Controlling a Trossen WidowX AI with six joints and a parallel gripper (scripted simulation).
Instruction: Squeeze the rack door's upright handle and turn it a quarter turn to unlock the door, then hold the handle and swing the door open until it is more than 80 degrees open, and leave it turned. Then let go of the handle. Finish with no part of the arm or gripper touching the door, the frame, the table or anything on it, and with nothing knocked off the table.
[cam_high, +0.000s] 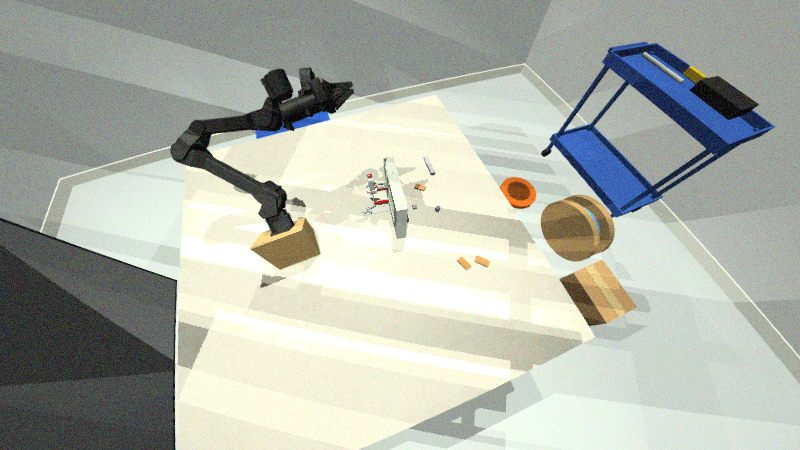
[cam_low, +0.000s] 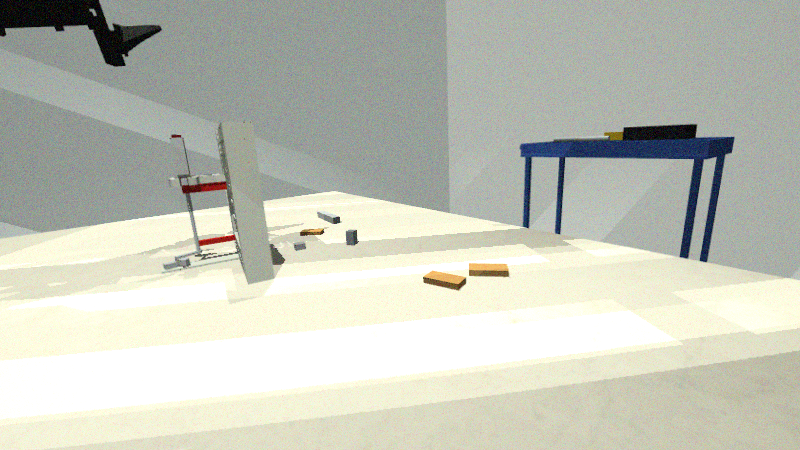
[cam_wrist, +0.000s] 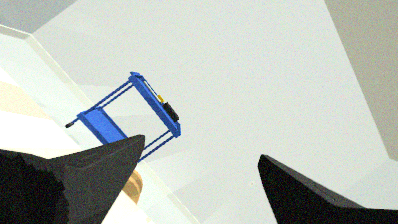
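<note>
Blue painted-metal-looking cart (cam_high: 665, 103) (cam_low: 626, 148) (cam_wrist: 156, 106), brown wood-like spool (cam_high: 567, 229), matt black plastic-looking arm (cam_high: 232, 174) (cam_low: 47, 13).

So from where I'm standing there's a blue cart (cam_high: 660, 100) (cam_low: 626, 148) (cam_wrist: 155, 106) with a black box (cam_high: 724, 96) (cam_low: 660, 132) (cam_wrist: 171, 111) on its top tray, right by a yellow thing (cam_high: 695, 73) (cam_low: 613, 136) (cam_wrist: 160, 98). Then there's an orange bucket-looking thing (cam_high: 506, 195), a wooden spool (cam_high: 567, 229) (cam_wrist: 134, 187) tipped on its side near the cart, and a taped cardboard box (cam_high: 598, 292) just beside the spool.
</note>
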